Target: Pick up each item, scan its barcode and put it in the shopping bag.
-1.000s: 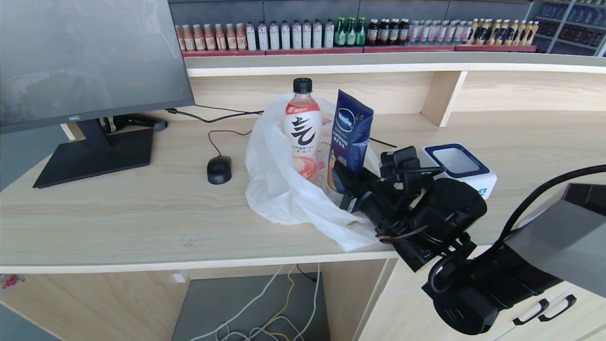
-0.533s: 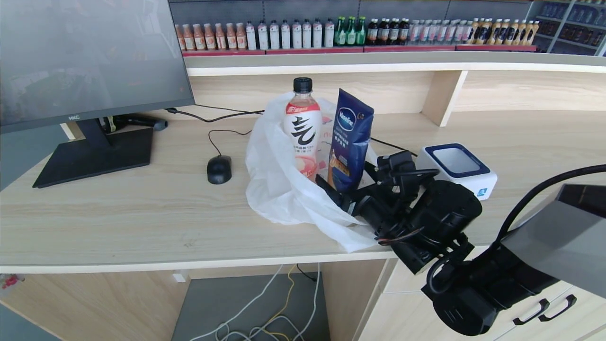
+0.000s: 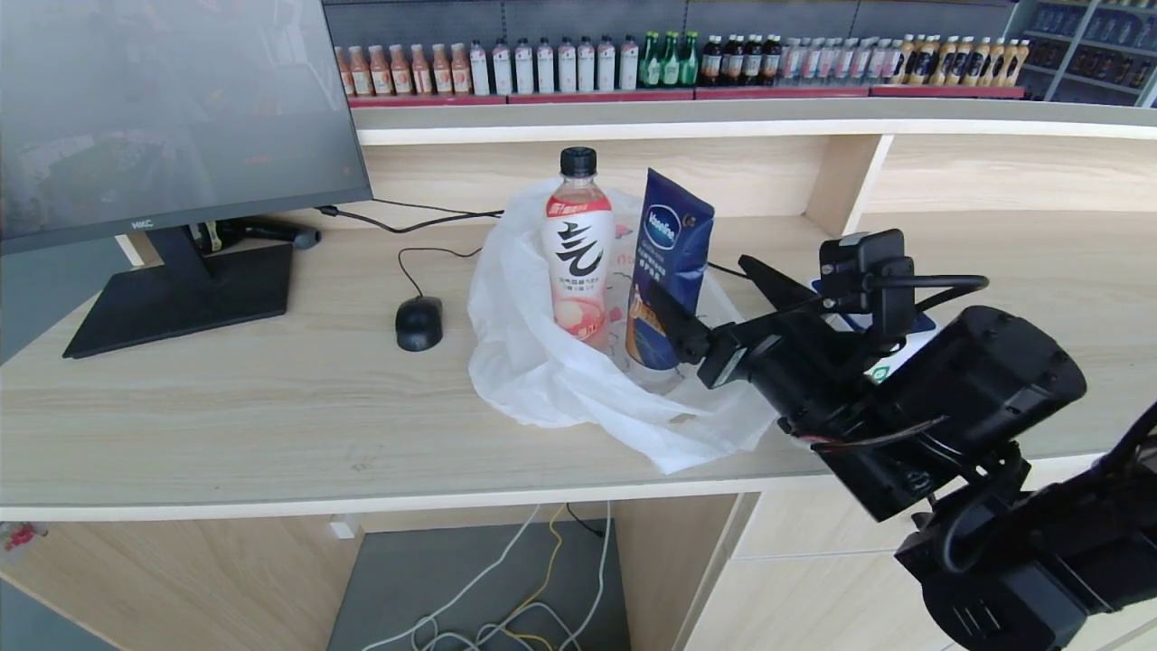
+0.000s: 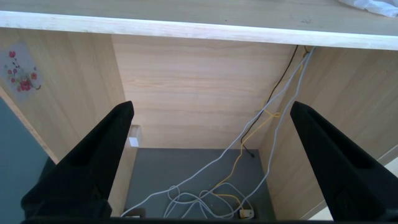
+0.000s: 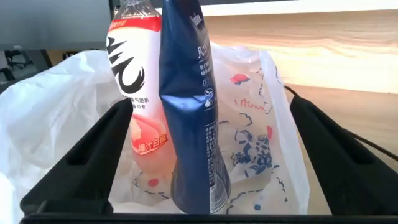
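Standing just before right pincer (image 3: 696,277): tube (image 3: 673,253)

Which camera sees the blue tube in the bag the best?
The head view: the blue tube stands there nearly whole, upright in the shopping bag beside the bottle. The right wrist view shows it closer but edge-on, its top cut off. The left wrist view looks under the counter.

The bag (image 3: 524,362) is crowded by the upright bottle (image 3: 577,253) and tube (image 3: 669,253), set side by side. Free room is seen inside on the tube's right. The right end effector (image 3: 694,276), fingers spread, is faced squarely by the tube. Open bench (image 3: 226,407) lies between bag and mouse (image 3: 418,323).
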Tool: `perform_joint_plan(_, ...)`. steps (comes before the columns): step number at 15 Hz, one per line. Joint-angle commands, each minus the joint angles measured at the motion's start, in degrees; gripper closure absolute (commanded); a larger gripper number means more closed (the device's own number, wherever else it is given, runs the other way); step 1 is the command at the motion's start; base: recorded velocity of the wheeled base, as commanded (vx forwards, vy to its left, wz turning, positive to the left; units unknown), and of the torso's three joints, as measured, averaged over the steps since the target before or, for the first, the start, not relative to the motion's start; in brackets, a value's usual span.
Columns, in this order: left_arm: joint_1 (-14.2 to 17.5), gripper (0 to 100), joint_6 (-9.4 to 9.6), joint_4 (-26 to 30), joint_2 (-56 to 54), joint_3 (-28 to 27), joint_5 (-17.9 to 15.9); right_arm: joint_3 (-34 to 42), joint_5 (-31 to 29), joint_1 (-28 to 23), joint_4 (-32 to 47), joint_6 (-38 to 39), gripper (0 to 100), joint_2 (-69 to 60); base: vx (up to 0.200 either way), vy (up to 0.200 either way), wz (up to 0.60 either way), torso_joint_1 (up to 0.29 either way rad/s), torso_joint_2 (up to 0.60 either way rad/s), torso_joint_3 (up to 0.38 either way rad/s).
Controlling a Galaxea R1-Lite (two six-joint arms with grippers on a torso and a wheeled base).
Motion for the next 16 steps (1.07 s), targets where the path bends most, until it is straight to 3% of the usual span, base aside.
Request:
perform_joint_plan(1,0.0,0,0.07,0.0,0.0,0.0,0.0,4.9,0.0,-0.5,-0.1,0.0,0,-8.8,0.000,0.000,0.00,0.000,0.00,0.000)
perform_joint_plan(3,0.0,0,0.07,0.0,0.0,0.0,0.0,11.1,0.0,-2.1,-0.1,0.0,0,-15.4,0.000,0.000,0.00,0.000,0.00,0.000)
perform_joint_plan(5,0.0,0,0.15,0.0,0.0,0.0,0.0,24.1,0.0,-4.9,-0.1,0.0,0,-27.1,0.000,0.000,0.00,0.000,0.00,0.000)
perform_joint_plan(9,0.0,0,0.15,0.0,0.0,0.0,0.0,38.9,-0.3,-7.1,0.3,0.1,0,-44.3,0.000,0.000,0.00,0.000,0.00,0.000)
perform_joint_plan(11,0.0,0,0.15,0.0,0.0,0.0,0.0,38.9,0.1,-8.5,17.9,2.1,0,-57.4,0.000,0.000,0.00,0.000,0.00,0.000)
perform_joint_plan(14,0.0,0,0.15,0.0,0.0,0.0,0.0,38.9,3.1,-6.9,56.1,0.1,0,-82.3,0.000,0.000,0.00,0.000,0.00,0.000)
perform_joint_plan(16,0.0,0,0.15,0.0,0.0,0.0,0.0,38.7,4.9,-5.5,73.0,-2.3,0,-93.9,0.000,0.000,0.00,0.000,0.00,0.000)
